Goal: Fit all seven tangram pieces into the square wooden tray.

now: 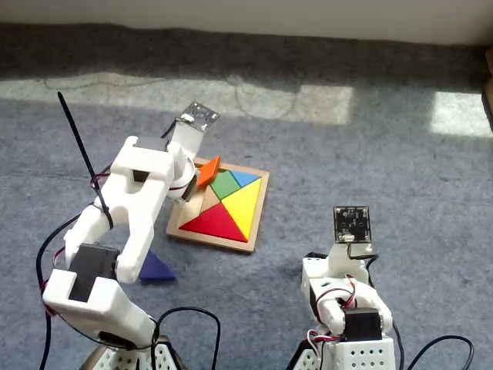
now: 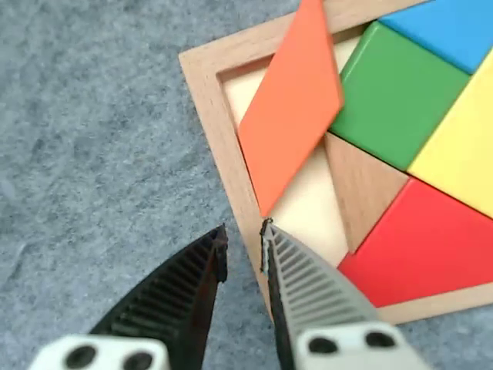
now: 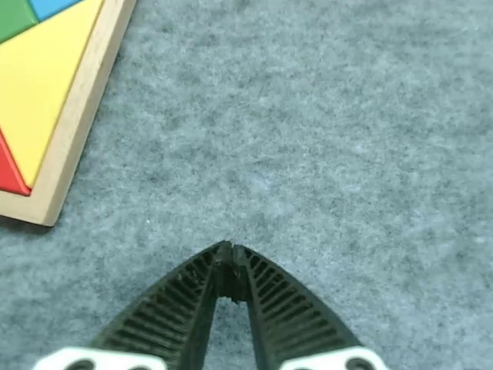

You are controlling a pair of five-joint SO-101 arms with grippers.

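Note:
The square wooden tray (image 1: 260, 202) holds green (image 1: 223, 184), blue (image 1: 245, 178), yellow (image 1: 242, 206), red (image 1: 213, 222) and wood-coloured (image 2: 362, 185) pieces. An orange parallelogram (image 2: 293, 108) lies tilted across the tray's corner rim and the bare slot (image 2: 308, 208). My left gripper (image 2: 243, 231) hovers over that rim, open by a narrow gap, its tips just off the orange piece's corner with nothing between them. A dark blue triangle (image 1: 158, 267) lies on the carpet beside the left arm (image 1: 135, 204). My right gripper (image 3: 229, 253) is shut and empty above the carpet, off the tray's edge (image 3: 73, 131).
Grey carpet covers the floor, with open room right of the tray and behind it. The right arm (image 1: 345, 304) sits folded at the front right. Cables (image 1: 192, 316) loop near both bases. A black cable tie (image 1: 77, 139) sticks up from the left arm.

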